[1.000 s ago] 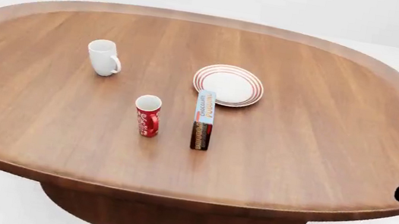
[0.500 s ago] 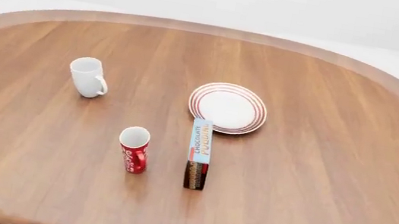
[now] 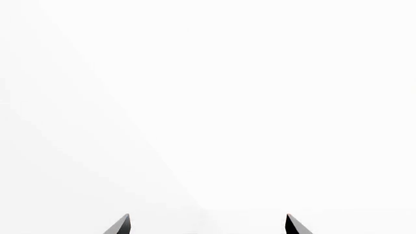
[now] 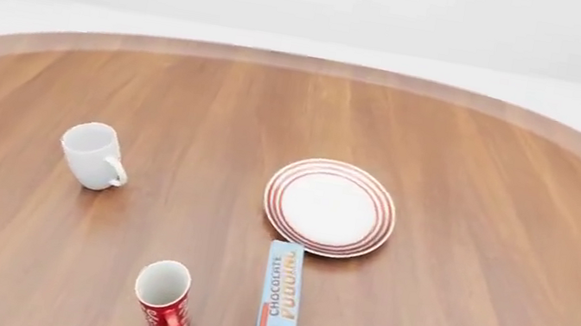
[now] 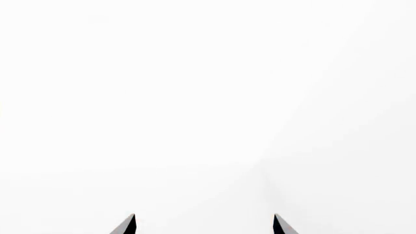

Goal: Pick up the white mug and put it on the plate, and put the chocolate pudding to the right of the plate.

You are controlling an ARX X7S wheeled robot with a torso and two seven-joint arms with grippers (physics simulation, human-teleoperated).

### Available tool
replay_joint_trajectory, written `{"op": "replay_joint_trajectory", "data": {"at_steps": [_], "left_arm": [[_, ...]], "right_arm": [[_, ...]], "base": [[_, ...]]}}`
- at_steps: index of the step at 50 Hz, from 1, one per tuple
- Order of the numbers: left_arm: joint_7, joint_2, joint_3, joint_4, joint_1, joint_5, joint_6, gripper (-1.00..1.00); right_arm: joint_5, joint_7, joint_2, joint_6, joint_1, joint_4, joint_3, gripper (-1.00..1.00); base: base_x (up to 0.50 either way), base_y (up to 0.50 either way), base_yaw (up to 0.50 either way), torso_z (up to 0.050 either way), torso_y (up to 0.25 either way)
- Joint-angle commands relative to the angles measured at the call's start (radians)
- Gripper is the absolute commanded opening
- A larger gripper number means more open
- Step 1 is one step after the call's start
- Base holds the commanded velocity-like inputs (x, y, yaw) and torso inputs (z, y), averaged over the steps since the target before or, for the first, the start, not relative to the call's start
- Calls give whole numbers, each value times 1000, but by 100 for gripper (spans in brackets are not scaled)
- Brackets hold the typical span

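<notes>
The mug (image 4: 93, 154) is glossy white ceramic, slightly tapered, upright at the left of the table (image 4: 498, 178), its loop handle turned to the near right. Well apart to its right lies the plate (image 4: 331, 208), round, flat and white with thin red rings at its rim, about mid-table. Just near of the plate stands the pudding (image 4: 279, 300), a narrow carton on edge with a light blue top face, orange lettering and dark brown sides; its far end comes close to the plate's near rim, and whether they touch cannot be told. Left of the pudding stands a red cup (image 4: 163, 298), printed outside, white inside, upright.

The table is smooth brown wood with long grain and a curved, raised far edge; beyond it the floor and walls are plain white. Bare wood lies right of the plate and around the mug.

The left gripper (image 3: 206, 225) and right gripper (image 5: 202, 224) each show only 2 dark fingertips, set wide apart with nothing between them, against blank white.
</notes>
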Motion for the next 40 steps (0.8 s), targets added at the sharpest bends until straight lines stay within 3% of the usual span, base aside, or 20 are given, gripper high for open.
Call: {"op": "replay_joint_trajectory", "data": {"at_steps": [1, 32, 36, 40], "left_arm": [[-7, -9, 6, 9, 0, 1, -15, 100], [-19, -24, 12, -4, 3, 0, -8, 100], [-19, -24, 17, -7, 5, 1, -5, 100], [-20, -25, 19, -8, 7, 1, -5, 100]], "right_arm": [[3, 3, 10, 6, -4, 0, -10, 100], [-16, 16, 31, 18, -10, 3, -26, 100], [-90, 39, 23, 50, -7, 13, -29, 100], [-82, 36, 24, 38, -8, 20, -35, 100]], "base": [[500, 0, 0, 0, 0], [500, 0, 0, 0, 1], [500, 3, 0, 0, 0], [0, 0, 0, 0, 0]]}}
